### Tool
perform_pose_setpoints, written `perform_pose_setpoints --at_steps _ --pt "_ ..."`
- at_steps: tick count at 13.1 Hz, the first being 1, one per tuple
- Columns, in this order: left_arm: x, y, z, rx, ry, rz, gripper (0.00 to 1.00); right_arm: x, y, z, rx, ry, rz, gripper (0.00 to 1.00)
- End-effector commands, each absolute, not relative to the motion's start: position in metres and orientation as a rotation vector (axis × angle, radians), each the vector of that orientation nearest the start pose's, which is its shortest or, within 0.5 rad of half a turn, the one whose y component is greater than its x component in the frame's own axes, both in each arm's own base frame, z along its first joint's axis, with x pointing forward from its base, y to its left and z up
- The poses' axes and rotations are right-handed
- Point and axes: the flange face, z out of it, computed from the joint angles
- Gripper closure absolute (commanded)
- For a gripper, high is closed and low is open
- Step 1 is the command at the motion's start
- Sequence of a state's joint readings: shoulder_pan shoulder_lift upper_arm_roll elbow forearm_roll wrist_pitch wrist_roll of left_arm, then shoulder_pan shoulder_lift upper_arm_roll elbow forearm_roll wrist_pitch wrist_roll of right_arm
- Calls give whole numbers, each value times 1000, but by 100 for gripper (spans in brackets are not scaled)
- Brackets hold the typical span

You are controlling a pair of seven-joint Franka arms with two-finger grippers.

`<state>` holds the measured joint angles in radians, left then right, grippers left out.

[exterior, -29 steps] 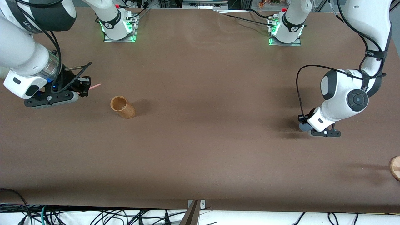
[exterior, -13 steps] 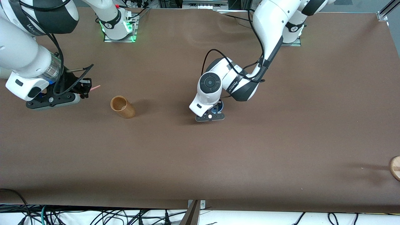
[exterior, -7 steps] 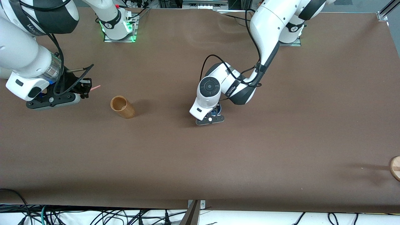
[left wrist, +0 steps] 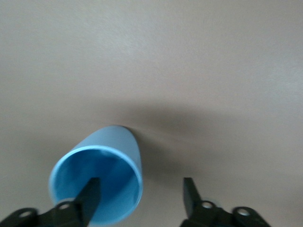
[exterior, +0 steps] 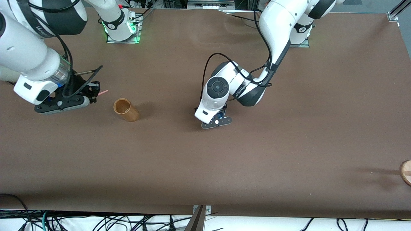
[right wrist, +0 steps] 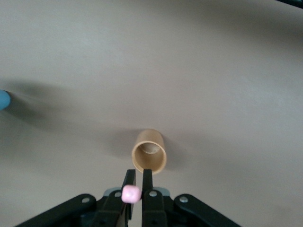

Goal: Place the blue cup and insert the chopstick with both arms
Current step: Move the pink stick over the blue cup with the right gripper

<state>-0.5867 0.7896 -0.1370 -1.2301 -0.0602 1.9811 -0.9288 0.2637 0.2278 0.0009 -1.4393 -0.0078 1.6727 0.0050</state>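
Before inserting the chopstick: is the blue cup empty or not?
Empty as far as visible: the left wrist view shows only bright blue inside the blue cup.

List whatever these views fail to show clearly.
- Front view: the blue cup is almost wholly hidden under the left arm's wrist.
- Left wrist view: the left gripper is open, one finger inside the cup; its fingertips are blurred.
- Front view: a wooden object is cut off by the edge.

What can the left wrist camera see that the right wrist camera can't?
Only the left wrist view shows the blue cup's bright inside, with the open left pincer straddling its wall. Only the right wrist view shows the tan wooden cup and the right pincer shut on the pink chopstick. Both show the brown table.
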Motion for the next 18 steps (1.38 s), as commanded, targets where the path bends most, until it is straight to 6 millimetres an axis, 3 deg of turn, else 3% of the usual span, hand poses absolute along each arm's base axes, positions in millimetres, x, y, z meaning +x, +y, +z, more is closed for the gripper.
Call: perform_pose_setpoints --at_steps 1,3,6,9,11,12,14,16,18 --pt "588 -439 366 -3169 -502 239 0 615 184 549 -3090 -328 -24 100" --pt "602 -395 408 -3169 -459 250 0 620 224 529 -3078 -371 -73 100" --pt "623 -312 489 -3229 -333 150 0 608 311 504 -3079 -296 -99 100" --pt "631 -203 545 -3241 -211 149 0 594 393 483 -3068 -136 -133 100" --pt "630 -140 567 -3246 -70 165 0 584 444 469 -3020 -62 -210 100" --pt "626 -115 581 -3247 -30 150 0 579 459 464 -2995 -31 -237 100" --pt "610 -87 598 -3223 27 176 0 564 491 462 -2940 16 -291 100" --pt "603 -48 594 -3223 59 199 0 553 515 446 -2919 39 -313 100" --pt "592 -28 595 -3222 117 205 0 556 521 438 -2896 76 -354 100"
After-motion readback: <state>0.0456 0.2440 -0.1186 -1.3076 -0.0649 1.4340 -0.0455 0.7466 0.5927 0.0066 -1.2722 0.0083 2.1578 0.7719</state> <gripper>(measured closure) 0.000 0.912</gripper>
